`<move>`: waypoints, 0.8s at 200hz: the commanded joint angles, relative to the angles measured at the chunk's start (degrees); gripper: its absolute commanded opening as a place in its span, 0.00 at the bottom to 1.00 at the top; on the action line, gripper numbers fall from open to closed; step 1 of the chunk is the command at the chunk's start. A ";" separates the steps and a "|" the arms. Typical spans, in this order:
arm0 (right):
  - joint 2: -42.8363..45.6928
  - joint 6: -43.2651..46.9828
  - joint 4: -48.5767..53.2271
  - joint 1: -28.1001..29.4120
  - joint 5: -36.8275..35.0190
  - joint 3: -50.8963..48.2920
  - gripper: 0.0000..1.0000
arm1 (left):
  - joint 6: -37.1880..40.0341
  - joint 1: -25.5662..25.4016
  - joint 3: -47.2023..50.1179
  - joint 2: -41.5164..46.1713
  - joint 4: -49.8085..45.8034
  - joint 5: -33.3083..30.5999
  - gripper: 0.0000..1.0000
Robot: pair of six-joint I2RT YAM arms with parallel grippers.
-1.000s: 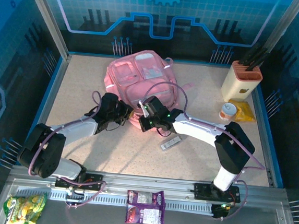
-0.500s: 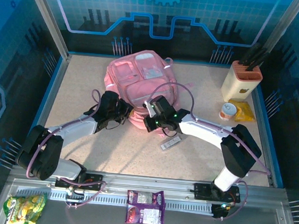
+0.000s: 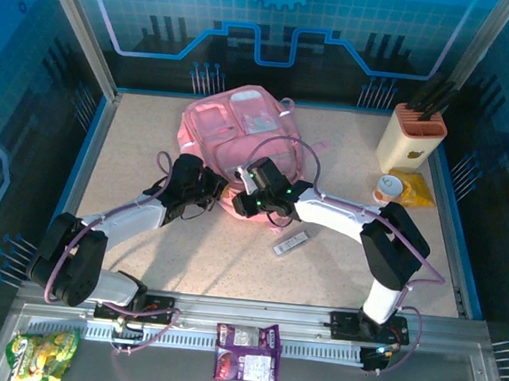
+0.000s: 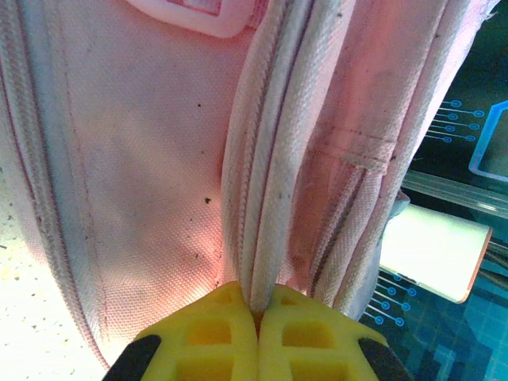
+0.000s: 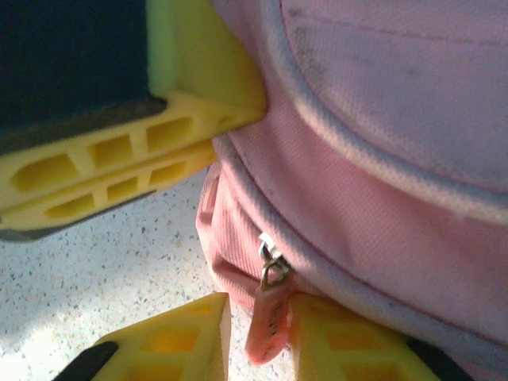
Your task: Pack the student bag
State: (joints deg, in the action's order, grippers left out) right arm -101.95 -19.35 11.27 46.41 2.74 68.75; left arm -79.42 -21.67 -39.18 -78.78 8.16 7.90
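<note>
Speckled table (image 3: pixel 134 144) in a blue booth, bag (image 3: pixel 233 135) mid-table toward the back. Left gripper (image 4: pixel 258 313) clamped on a seam (image 4: pixel 262 198), right gripper (image 5: pixel 258 309) parted around the zip pull (image 5: pixel 268 321). Barely started, seemingly: pocket unopened, nothing packed.

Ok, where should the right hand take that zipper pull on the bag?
Pinch the pink tab dangling below the metal slider on the student bag, coming from the bag's near end: it hangs free between the open fingers of the right hand.
</note>
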 commanded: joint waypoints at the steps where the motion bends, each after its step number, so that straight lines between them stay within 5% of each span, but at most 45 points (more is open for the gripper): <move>1: -2.17 0.19 -1.66 -0.58 -2.12 3.41 0.18 | 0.04 -1.27 -3.04 0.32 4.14 0.71 0.00; 46: -3.26 0.16 2.04 -0.29 -10.70 4.64 0.21 | 0.40 -1.27 -3.15 1.26 3.19 -0.06 0.00; 84: -5.41 0.12 0.52 0.23 -7.47 6.47 0.24 | 0.53 -1.51 -3.93 0.85 3.22 -0.07 0.00; 160: 0.09 -0.30 6.99 0.54 -15.62 4.98 0.00 | 3.88 0.82 -4.42 1.63 -0.47 -0.69 0.00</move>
State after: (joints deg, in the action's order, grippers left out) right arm -105.97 -20.03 16.88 47.46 -6.94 75.46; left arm -78.89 -21.96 -40.42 -78.81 7.70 5.23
